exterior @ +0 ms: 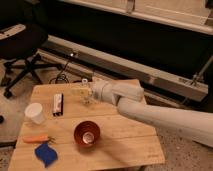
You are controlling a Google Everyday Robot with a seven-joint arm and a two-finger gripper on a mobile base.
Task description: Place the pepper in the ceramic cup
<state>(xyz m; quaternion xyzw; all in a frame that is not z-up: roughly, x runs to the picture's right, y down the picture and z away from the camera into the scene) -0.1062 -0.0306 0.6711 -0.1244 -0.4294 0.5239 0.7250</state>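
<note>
Orange against the pale wood, the pepper (36, 138) lies flat near the lower left of the table (125, 145), with the white cup (35, 112) standing upright just above it in the frame, close but not touching. The gripper (81, 92) hovers over the upper middle of the table, well apart from both, at the end of a thick pale arm (150, 112) reaching in from the right. Whether the claw is spread or pressed together cannot be told, and nothing can be seen held in it. Several slips look possible from here. The pepper is thin and lies low, so a grab could skid off it or nudge it toward the left edge. A blue object (46, 154) sits just below it and might get caught in the same pinch. The pepper also looks longer than the cup is wide, so set down crosswise it would bridge the rim or tip the cup, and it likely needs to go in end first. The red bowl (87, 134) nearby is a tempting wrong target. Something small and pale sits under the gripper but is too blurred to name, as is the pale spot inside the bowl. The arm is cut off at the right edge.
</note>
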